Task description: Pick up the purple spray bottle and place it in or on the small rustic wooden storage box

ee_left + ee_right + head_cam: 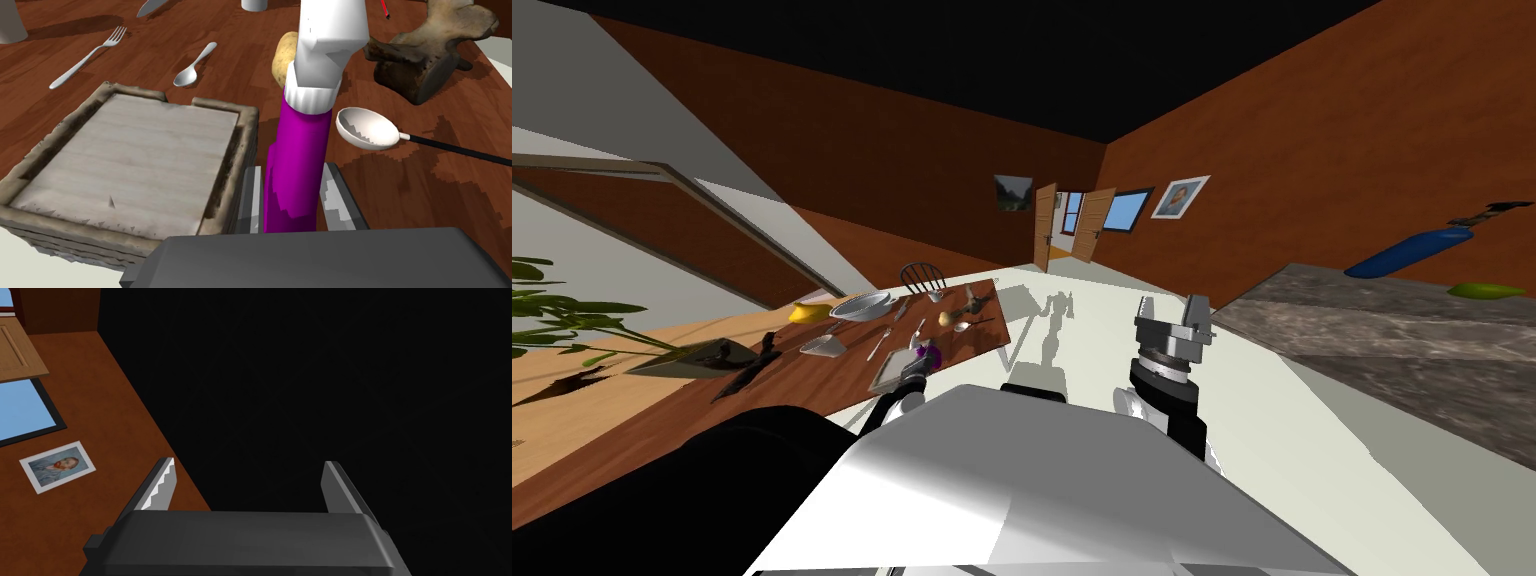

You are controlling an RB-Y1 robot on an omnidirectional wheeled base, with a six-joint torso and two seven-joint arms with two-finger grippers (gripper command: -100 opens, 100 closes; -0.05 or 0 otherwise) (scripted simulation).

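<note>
The purple spray bottle [299, 155] with its white spray head stands upright between the fingers of my left gripper [292, 197], which is shut on its lower body. Right beside the bottle and the gripper lies the small rustic wooden storage box [65, 145], a shallow tray with a rough grey rim and a pale inside. In the head view the bottle [925, 351] and my left gripper [916, 366] are at the near end of the brown table, next to the box [887, 372]. My right gripper [1172, 312] is raised beside my chest, open and holding nothing.
On the brown table [450, 190] beyond the bottle lie a white ladle [367, 130], a potato [284, 59], a gnarled wooden piece [430, 50], a spoon [192, 67] and a fork [87, 57]. A bowl [860, 306] and a chair [922, 275] are at the far end. A grey counter [1382, 330] is on my right.
</note>
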